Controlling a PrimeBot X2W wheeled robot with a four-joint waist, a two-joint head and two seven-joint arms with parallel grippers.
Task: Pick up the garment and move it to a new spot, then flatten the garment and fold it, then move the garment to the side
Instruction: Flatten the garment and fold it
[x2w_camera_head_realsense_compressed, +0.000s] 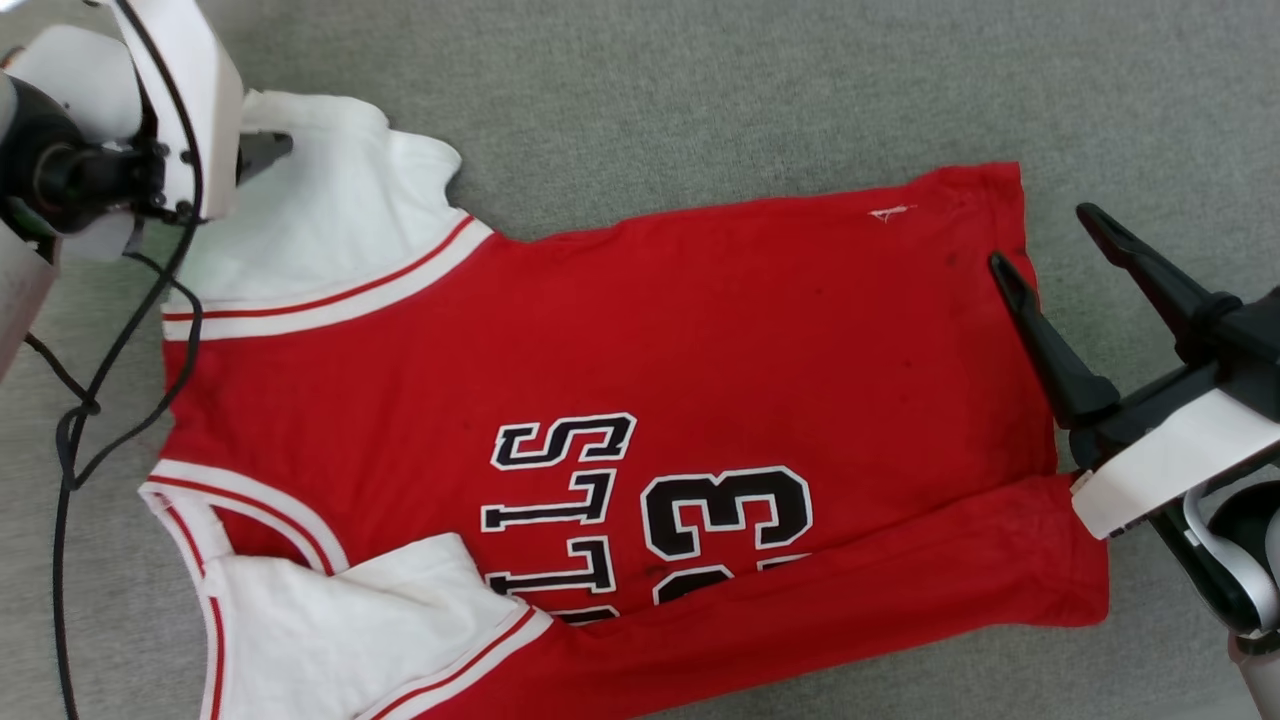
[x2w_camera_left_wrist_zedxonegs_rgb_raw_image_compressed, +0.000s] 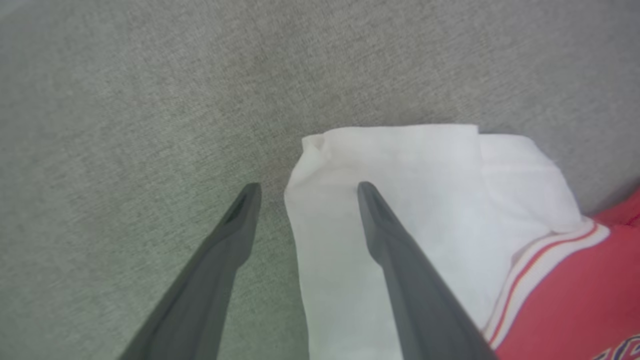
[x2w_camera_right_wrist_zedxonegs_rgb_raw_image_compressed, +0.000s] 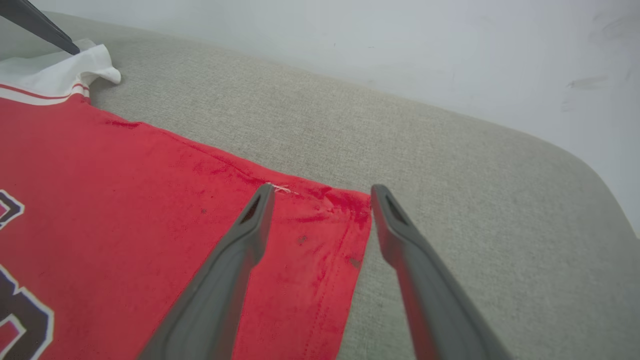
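one garment (x2w_camera_head_realsense_compressed: 700, 330) spread on grey fabric (x2w_camera_head_realsense_compressed: 700, 80)

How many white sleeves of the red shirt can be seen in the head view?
2. The upper sleeve lies at the top left. The lower sleeve is at the bottom left of the shirt, partly cut off by the picture's edge.

We see a grey, finely woven fabric surface (x2w_camera_head_realsense_compressed: 700, 90) spreading flat and plain across every view. In the right wrist view its far edge curves round to a soft corner. Behind it stands a pale, smooth, white-grey wall (x2w_camera_right_wrist_zedxonegs_rgb_raw_image_compressed: 400, 45) bearing what may be faint dark smudges (x2w_camera_right_wrist_zedxonegs_rgb_raw_image_compressed: 585, 82).
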